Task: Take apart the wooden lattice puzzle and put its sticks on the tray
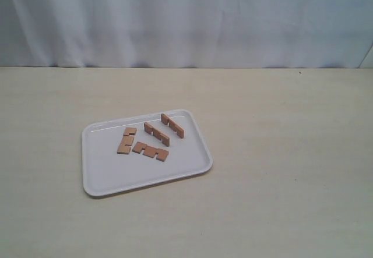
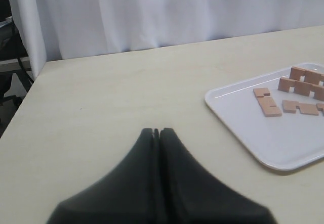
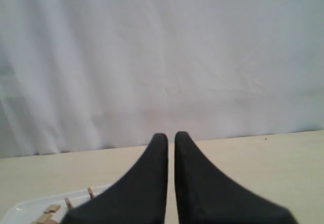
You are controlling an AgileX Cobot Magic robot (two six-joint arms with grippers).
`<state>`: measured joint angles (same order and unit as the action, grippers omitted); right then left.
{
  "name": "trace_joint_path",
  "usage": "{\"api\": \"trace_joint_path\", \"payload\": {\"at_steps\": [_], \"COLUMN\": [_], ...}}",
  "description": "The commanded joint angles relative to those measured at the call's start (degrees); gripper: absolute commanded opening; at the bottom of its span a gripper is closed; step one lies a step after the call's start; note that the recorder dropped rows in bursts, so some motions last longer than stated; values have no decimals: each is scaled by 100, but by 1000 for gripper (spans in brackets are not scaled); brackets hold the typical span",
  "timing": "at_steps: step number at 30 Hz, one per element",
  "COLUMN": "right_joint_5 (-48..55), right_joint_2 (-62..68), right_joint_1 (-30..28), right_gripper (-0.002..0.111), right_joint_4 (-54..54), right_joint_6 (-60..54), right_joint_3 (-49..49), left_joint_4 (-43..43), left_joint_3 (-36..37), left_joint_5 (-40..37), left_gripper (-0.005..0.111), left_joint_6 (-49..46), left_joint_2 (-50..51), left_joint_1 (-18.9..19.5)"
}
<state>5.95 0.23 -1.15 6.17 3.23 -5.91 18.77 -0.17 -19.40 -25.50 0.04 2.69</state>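
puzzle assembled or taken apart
Taken apart: four separate sticks lie on the tray, none interlocked.

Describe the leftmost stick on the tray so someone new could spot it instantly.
On the pale table sits a white tray holding four wooden sticks. The leftmost stick lies flat, running front to back, unlike its flat neighbour lying crosswise.

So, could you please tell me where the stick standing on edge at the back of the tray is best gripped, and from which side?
Grip the rear stick at its middle, coming from straight above and closing across its thin width. It stands on its long edge, so both flat faces are exposed. Its neighbour stands parallel, apart from it, seemingly leaving room for one finger.
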Motion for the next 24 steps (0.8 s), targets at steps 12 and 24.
{"api": "trace_joint_path", "payload": {"at_steps": [12, 24], "right_joint_5": [1112, 1376], "right_joint_2": [-23, -23], "right_joint_1": [0, 0], "right_gripper": [5, 5], "right_joint_4": [-63, -66], "right_joint_6": [-668, -668], "right_joint_3": [591, 591], "left_joint_4": [-6, -6], "left_joint_3": [17, 17], "left_joint_5": [68, 68], "left_gripper": [0, 0], "left_joint_6": [3, 3], "left_joint_2": [-4, -4], "left_joint_1": [-25, -25]}}
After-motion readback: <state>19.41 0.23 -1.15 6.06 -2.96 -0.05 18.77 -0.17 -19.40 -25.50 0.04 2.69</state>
